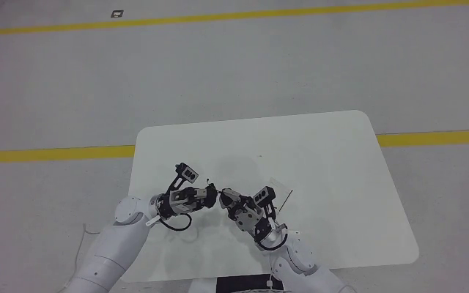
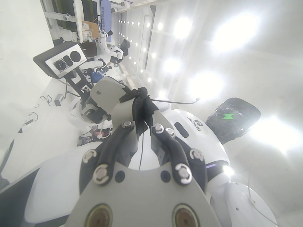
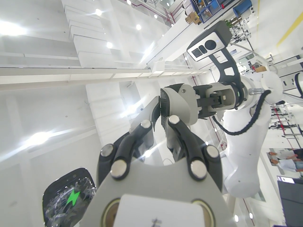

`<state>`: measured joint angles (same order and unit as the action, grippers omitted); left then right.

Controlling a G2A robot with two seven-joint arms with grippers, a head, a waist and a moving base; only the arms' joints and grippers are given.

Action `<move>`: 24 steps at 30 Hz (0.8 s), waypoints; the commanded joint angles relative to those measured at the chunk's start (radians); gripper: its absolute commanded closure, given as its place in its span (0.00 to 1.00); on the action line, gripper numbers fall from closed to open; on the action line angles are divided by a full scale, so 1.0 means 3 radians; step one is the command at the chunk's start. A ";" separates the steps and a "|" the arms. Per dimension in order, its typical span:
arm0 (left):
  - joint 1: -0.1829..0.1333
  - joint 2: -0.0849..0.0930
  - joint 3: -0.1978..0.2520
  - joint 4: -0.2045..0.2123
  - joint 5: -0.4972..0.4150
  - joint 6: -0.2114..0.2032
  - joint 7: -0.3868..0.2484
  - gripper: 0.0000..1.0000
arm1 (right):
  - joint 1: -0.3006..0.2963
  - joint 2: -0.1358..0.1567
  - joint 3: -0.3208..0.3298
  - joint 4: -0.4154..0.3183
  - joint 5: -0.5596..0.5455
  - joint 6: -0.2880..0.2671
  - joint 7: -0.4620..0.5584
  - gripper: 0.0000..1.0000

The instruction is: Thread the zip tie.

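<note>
Left hand clamped on zip tie, right hand pinched shut beside it, lower centre above table. Tie looks light, springy, slick: grip close to tip.

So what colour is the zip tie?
Black. The zip tie shows best in the left wrist view.

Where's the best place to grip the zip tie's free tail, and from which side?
Take the tail of the zip tie just beyond the left gripper, shut on it. Come from the tail's open side, facing that gripper: the strap juts out thin and unsupported, so a hold near the clamp should flex least.
</note>
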<state>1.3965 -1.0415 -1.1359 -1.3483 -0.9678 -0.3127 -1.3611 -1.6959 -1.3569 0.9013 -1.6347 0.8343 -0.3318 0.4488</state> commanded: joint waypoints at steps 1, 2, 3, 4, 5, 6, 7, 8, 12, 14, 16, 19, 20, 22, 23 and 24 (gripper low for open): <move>0.0000 0.0000 0.0000 0.0000 0.0000 0.0000 0.0000 1.00 | -0.0006 0.0002 0.0007 -0.0002 -0.0006 0.0002 -0.0002 1.00; 0.0000 0.0000 0.0000 0.0000 0.0000 0.0000 0.0000 1.00 | -0.0009 0.0002 0.0009 -0.0004 -0.0008 0.0002 -0.0001 1.00; 0.0000 0.0000 0.0000 0.0000 0.0000 0.0000 0.0000 1.00 | -0.0014 0.0004 0.0013 -0.0006 -0.0012 0.0003 -0.0003 1.00; 0.0000 0.0000 0.0000 0.0000 0.0000 0.0000 0.0000 1.00 | -0.0018 0.0004 0.0015 -0.0009 -0.0016 0.0004 -0.0003 1.00; 0.0000 0.0000 0.0000 0.0000 0.0000 0.0000 0.0000 1.00 | -0.0021 0.0005 0.0018 -0.0011 -0.0018 0.0004 -0.0003 1.00; 0.0000 0.0000 0.0000 0.0000 0.0000 0.0000 0.0000 1.00 | -0.0025 0.0006 0.0021 -0.0012 -0.0022 0.0005 -0.0004 1.00; 0.0000 0.0000 0.0000 0.0000 0.0000 0.0000 0.0000 1.00 | -0.0028 0.0007 0.0024 -0.0012 -0.0027 0.0005 -0.0005 1.00; 0.0000 0.0000 0.0000 0.0000 0.0000 0.0000 0.0000 1.00 | -0.0030 0.0008 0.0026 -0.0013 -0.0029 0.0006 -0.0005 1.00; 0.0000 0.0000 0.0000 0.0000 0.0000 0.0000 0.0000 1.00 | -0.0039 0.0012 0.0041 -0.0008 -0.0043 0.0010 -0.0009 1.00; 0.0000 0.0000 0.0000 0.0000 0.0000 0.0000 0.0000 1.00 | -0.0043 0.0014 0.0051 -0.0004 -0.0047 0.0012 -0.0012 1.00; 0.0000 0.0000 0.0000 0.0000 0.0000 0.0000 0.0000 1.00 | -0.0048 0.0016 0.0059 -0.0002 -0.0050 0.0015 -0.0014 1.00; 0.0000 0.0000 0.0000 0.0000 0.0000 0.0000 0.0000 1.00 | -0.0054 0.0018 0.0069 -0.0003 -0.0054 0.0019 -0.0016 1.00; 0.0000 0.0000 0.0000 0.0000 0.0000 0.0000 0.0000 1.00 | -0.0056 0.0019 0.0072 -0.0004 -0.0056 0.0020 -0.0017 1.00; 0.0000 0.0000 0.0000 0.0000 0.0000 0.0000 0.0000 1.00 | -0.0062 0.0021 0.0079 -0.0006 -0.0062 0.0023 -0.0019 1.00; 0.0000 0.0000 0.0000 0.0000 0.0000 0.0000 0.0000 1.00 | -0.0065 0.0022 0.0083 -0.0008 -0.0065 0.0023 -0.0021 1.00; 0.0000 0.0000 0.0000 0.0000 0.0000 0.0000 0.0000 1.00 | -0.0067 0.0023 0.0086 -0.0009 -0.0067 0.0024 -0.0022 1.00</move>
<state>1.3965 -1.0415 -1.1359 -1.3483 -0.9678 -0.3127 -1.3611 -1.7153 -1.3502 0.9260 -1.6369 0.8149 -0.3248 0.4426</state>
